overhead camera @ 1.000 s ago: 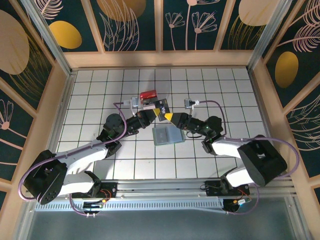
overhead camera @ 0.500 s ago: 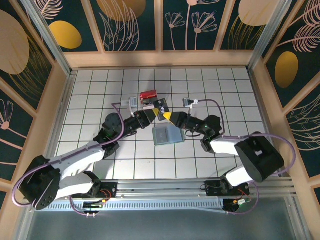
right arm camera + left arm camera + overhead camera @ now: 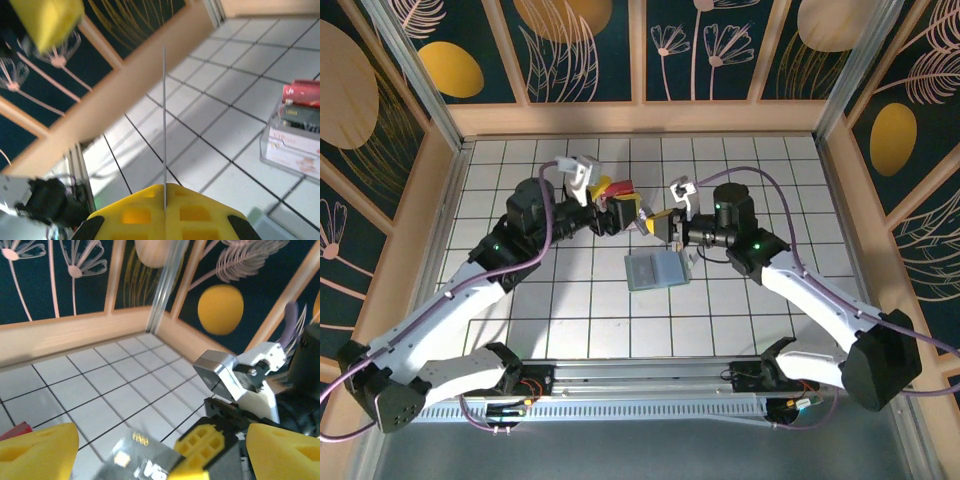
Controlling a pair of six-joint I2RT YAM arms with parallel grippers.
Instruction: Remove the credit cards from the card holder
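Note:
The card holder [image 3: 655, 270] lies open and flat on the tiled floor, pale green-grey and blue-grey. Above and behind it the two grippers meet in the air. My right gripper [image 3: 164, 187] [image 3: 663, 225] is shut on a dark credit card [image 3: 142, 460], which stands as a thin edge-on line [image 3: 164, 125] in the right wrist view. My left gripper [image 3: 162, 440] [image 3: 620, 215] is open, its yellow fingers [image 3: 37, 450] spread wide on either side of that card without touching it.
A red-topped block with a clear base [image 3: 297, 130] [image 3: 618, 187] stands on the floor just behind the grippers, with cards stacked in it. Wooden walls [image 3: 640, 118] close in the tiled floor on three sides.
The left arm has risen higher. The left gripper has opened and let go of the card, while the right gripper has shut on it.

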